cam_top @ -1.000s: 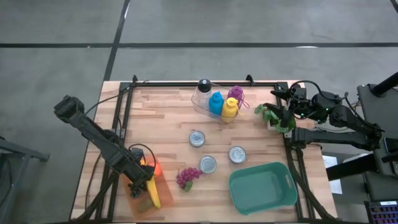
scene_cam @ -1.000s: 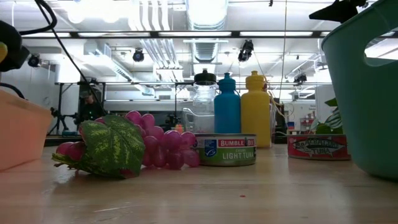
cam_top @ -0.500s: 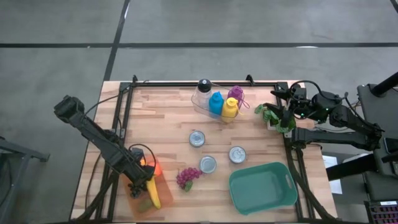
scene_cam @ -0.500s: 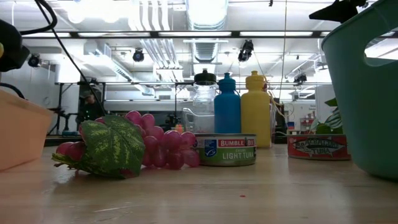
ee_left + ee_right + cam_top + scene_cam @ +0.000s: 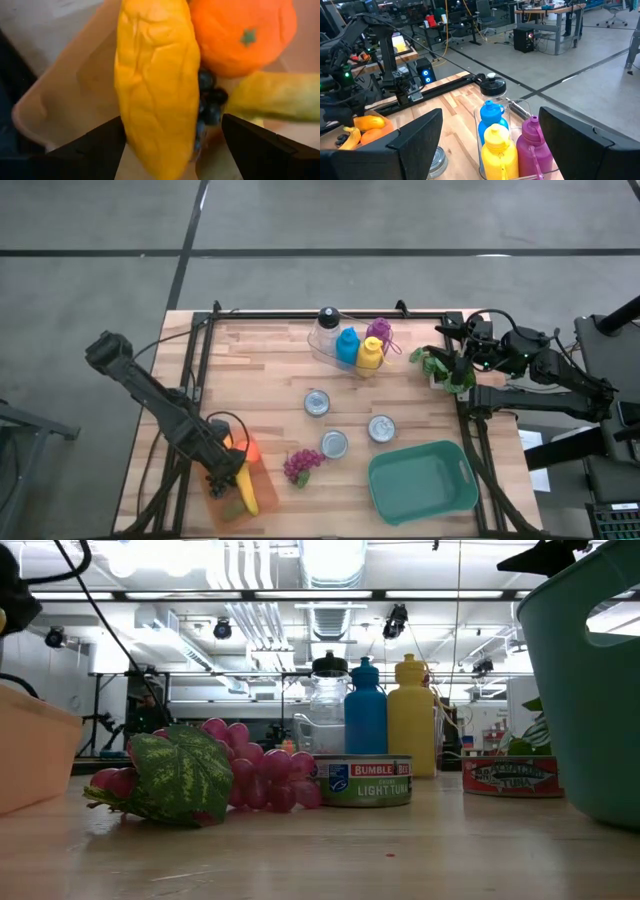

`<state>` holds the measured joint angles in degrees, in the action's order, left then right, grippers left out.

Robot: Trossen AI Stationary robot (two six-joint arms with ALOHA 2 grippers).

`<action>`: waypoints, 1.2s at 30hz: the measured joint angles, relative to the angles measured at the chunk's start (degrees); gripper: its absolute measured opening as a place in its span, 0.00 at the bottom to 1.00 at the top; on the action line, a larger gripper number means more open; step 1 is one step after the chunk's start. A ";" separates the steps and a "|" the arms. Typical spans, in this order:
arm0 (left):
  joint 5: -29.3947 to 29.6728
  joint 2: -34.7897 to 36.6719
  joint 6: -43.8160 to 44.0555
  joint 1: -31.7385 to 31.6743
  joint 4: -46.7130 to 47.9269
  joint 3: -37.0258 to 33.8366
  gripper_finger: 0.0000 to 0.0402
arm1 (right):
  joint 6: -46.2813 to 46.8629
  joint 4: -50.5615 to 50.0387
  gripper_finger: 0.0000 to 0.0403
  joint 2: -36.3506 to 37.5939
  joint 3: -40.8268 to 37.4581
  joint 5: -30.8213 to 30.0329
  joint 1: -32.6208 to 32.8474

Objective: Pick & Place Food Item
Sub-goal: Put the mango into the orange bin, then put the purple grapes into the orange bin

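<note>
High view: straight down over the whole table, both arms in frame. Low view: at tabletop level, facing across to the room; grapes close in front, bottles behind. Left wrist view: pressed very near a mango and orange in a bin. Right wrist view: looks from the table's side across the bottles. Bottles shared by high, low, right wrist.
</note>
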<state>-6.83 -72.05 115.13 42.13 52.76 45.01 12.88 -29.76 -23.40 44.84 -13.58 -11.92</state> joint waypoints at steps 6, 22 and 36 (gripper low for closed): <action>-0.23 3.70 0.29 0.00 5.61 3.41 0.82 | 0.00 0.00 0.82 0.00 0.00 0.02 -0.01; 14.40 2.66 1.82 -0.24 20.17 16.95 0.82 | 0.00 0.02 0.82 0.00 0.00 0.01 -0.01; 21.35 -11.66 -18.90 -6.01 21.15 31.37 0.82 | 0.00 0.02 0.82 0.02 0.00 0.00 0.01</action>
<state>14.52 -83.71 96.23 36.12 73.91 76.38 12.88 -29.74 -23.38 44.84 -13.58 -11.91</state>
